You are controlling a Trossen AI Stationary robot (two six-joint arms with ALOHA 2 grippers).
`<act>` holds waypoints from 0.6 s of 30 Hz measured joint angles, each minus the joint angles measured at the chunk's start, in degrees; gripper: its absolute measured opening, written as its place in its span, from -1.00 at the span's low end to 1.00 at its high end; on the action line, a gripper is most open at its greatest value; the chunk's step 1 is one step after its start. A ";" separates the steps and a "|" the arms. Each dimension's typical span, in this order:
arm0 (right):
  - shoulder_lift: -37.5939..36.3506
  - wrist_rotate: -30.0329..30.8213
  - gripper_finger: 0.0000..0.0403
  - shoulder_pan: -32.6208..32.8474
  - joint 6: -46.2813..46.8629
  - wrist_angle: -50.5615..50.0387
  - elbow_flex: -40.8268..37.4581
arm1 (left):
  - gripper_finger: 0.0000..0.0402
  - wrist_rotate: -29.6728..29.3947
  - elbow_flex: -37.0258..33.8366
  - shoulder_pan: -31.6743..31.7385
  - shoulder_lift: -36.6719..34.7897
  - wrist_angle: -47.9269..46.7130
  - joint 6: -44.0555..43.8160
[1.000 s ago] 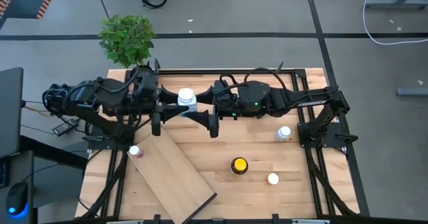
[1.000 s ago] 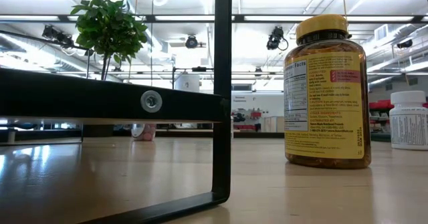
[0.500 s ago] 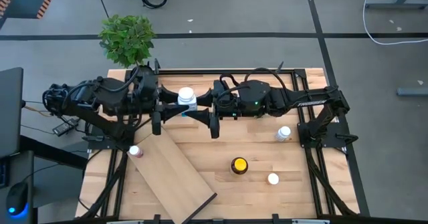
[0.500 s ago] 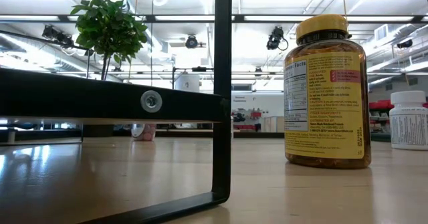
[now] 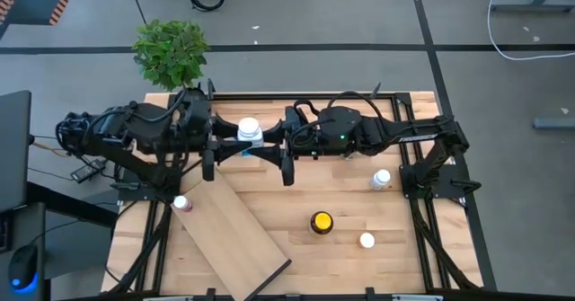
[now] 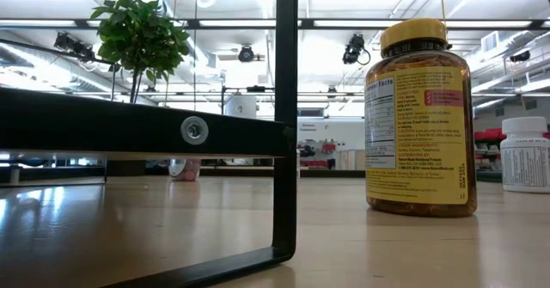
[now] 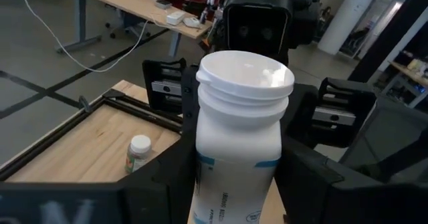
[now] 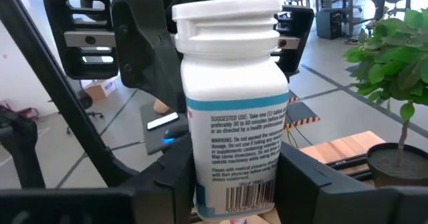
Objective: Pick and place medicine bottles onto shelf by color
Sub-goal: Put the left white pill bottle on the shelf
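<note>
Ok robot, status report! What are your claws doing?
Left gripper and right gripper both clamped on one white-capped white plastic bottle, mid-air handover. Pale plywood shelf bare. Nothing blocking.

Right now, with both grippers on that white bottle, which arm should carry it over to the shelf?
Right, probably. The white bottle sits between the left gripper and the right gripper, both closed on it. The shelf lies on the left arm's side of the table, but the right gripper has just closed to take the bottle over.
</note>
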 joint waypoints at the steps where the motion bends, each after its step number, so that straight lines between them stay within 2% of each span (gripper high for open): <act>1: 0.06 -0.02 -0.20 -0.08 -0.08 -0.25 0.00 | -0.10 0.76 0.00 0.03 -0.23 -0.84 0.28; 12: -0.18 0.44 -0.21 0.03 -0.66 -2.48 -0.02 | -0.10 10.30 0.33 -0.05 -3.13 -5.65 5.48; 18: -0.21 0.45 -0.21 -0.22 -0.48 -7.22 -0.02 | -0.08 9.38 0.11 0.15 -4.18 -8.27 8.66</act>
